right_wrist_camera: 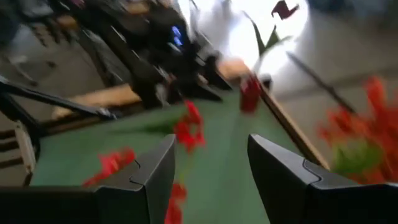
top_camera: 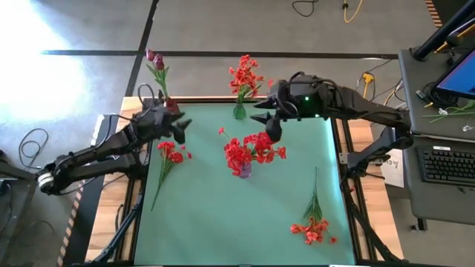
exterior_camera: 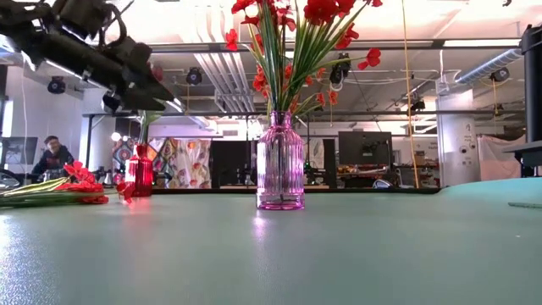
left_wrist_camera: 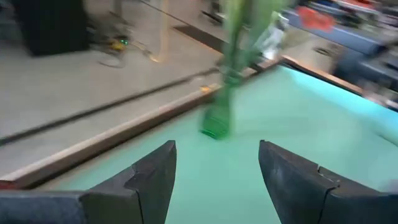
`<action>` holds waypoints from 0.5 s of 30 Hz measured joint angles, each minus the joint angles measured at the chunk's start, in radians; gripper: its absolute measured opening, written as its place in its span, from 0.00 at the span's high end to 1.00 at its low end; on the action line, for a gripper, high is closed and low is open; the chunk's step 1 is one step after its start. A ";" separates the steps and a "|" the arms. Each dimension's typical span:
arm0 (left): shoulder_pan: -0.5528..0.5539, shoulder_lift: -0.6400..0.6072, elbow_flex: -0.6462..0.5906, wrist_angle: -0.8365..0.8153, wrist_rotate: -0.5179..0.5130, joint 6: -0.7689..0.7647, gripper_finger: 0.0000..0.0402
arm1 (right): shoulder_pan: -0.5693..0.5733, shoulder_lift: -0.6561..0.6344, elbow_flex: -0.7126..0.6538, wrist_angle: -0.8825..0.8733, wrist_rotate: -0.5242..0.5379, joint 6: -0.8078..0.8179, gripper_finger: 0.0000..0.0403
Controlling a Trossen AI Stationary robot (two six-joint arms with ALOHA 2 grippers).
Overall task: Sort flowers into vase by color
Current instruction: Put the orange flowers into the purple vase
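Flowers (top_camera: 169, 157) flat near left claw (top_camera: 180, 130), blooms toward it.

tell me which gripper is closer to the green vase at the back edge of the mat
Right. The right gripper hangs just beside the green vase, open and empty. The left gripper is farther off, over the mat's back left corner, also open.

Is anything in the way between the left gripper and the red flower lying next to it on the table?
Nothing visible is in the way. The left gripper is open above the mat, and the red flower lies loose just beside it. The pink vase stands off toward the table's middle.
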 joint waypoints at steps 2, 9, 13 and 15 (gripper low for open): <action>-0.063 0.000 0.000 -0.015 -0.001 -0.024 0.46 | 0.000 0.000 0.025 -0.105 0.029 0.040 0.52; -0.262 0.019 0.000 -0.055 -0.009 -0.093 0.46 | 0.007 -0.005 0.016 -0.351 0.098 0.183 0.52; -0.341 0.022 0.006 -0.099 -0.009 -0.176 0.46 | 0.026 -0.005 -0.002 -0.424 0.101 0.249 0.52; -0.374 0.028 0.036 -0.185 -0.010 -0.232 0.47 | 0.037 -0.013 -0.002 -0.447 0.101 0.269 0.52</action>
